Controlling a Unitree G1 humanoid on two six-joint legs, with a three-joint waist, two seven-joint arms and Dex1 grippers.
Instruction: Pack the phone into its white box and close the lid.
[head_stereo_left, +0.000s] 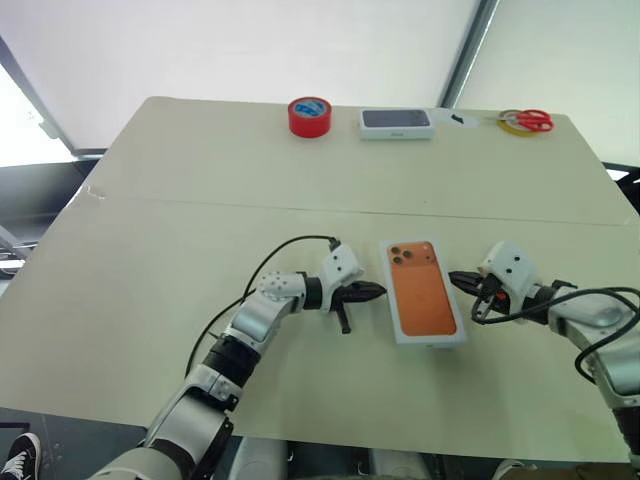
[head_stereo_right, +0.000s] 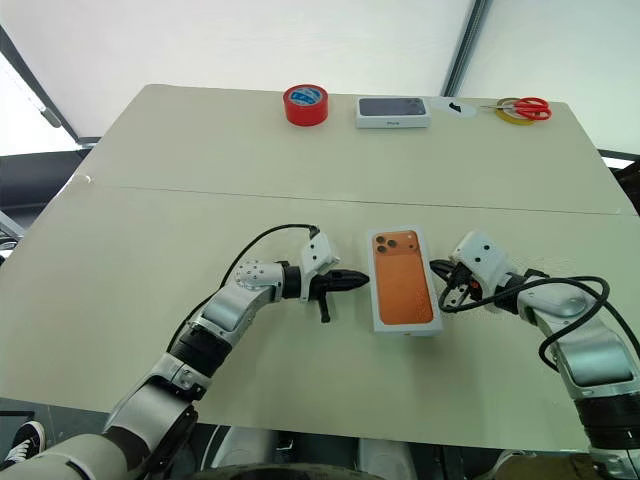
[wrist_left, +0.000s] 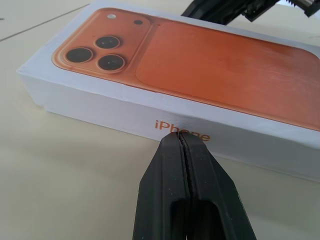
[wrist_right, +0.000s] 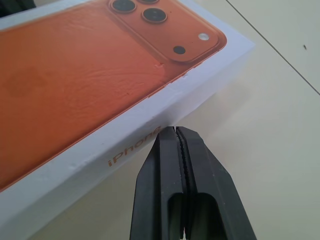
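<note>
Two pincers, one at each long side of the lid (head_stereo_left: 425, 291), neither holding anything. Left pincer (head_stereo_left: 374, 291) pressed together, tip just beside the lid's left wall, at the printed lettering in the left wrist view; touching or not, cannot tell. Right pincer (head_stereo_left: 460, 281) likewise pressed together, tip near the right wall. Lid seated level over the white box, orange phone picture up, near the middle of the tabletop (head_stereo_left: 180, 260); box hidden beneath it, no gap along the visible walls. Phone itself unseen, presumably inside. Judged from this: packing done, lid on, task at or near its end. Left at most: a final nudge to square or seat the lid, then drawing both arms back.

Along the far edge, well apart: red tape roll (head_stereo_left: 309, 115), another white box with a dark phone picture (head_stereo_left: 396, 123), scissors with red handles (head_stereo_left: 526, 121). None in the way.
</note>
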